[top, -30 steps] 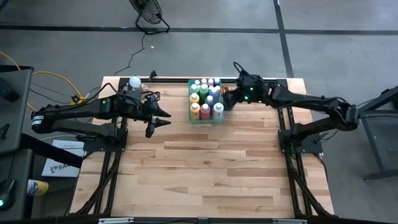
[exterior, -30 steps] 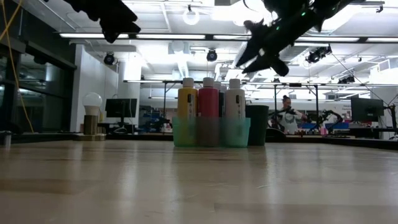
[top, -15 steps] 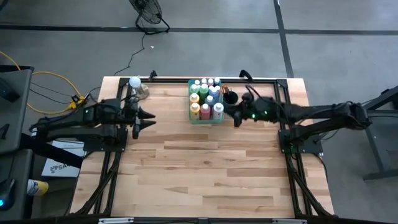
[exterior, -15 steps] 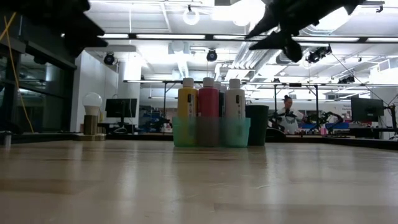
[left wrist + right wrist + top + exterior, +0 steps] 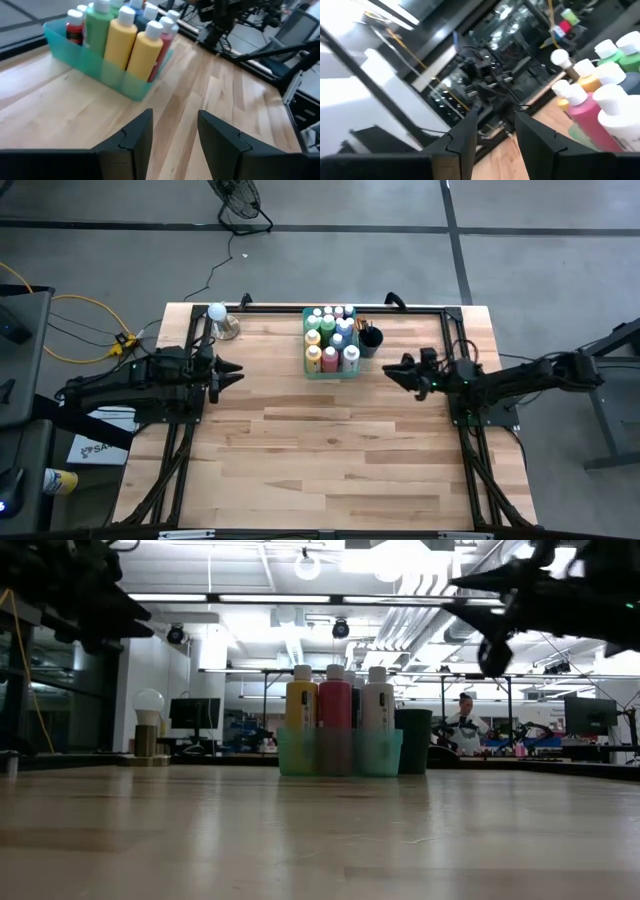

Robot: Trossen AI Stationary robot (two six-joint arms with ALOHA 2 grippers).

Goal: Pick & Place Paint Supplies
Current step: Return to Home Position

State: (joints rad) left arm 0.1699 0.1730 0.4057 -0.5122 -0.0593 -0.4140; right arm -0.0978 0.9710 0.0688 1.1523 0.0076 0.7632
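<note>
Both of your grippers are empty. The left gripper [image 5: 231, 376] hangs over the left side of the table [image 5: 330, 450] with its fingers apart; the right gripper [image 5: 392, 367] is over the right side, also spread. Both are well clear of the supplies.

The bottles [image 5: 328, 340] stand upright, packed tight in the tray [image 5: 340, 752] at the far middle of the table. The cup [image 5: 412, 740] sits just right of the tray, with what look like brushes [image 5: 361, 326] poking out of it.

If you have to lift a bottle, expect light, smooth plastic that gives under a hard squeeze. There is no room between neighbours, so come straight down and take it at the cap or neck, not the body. A tilted pull would likely drag the tray along.

The brushes should be stiff, very light and quick to roll. Pinch one by the exposed end and draw it straight up, or the cup may tip.
</note>
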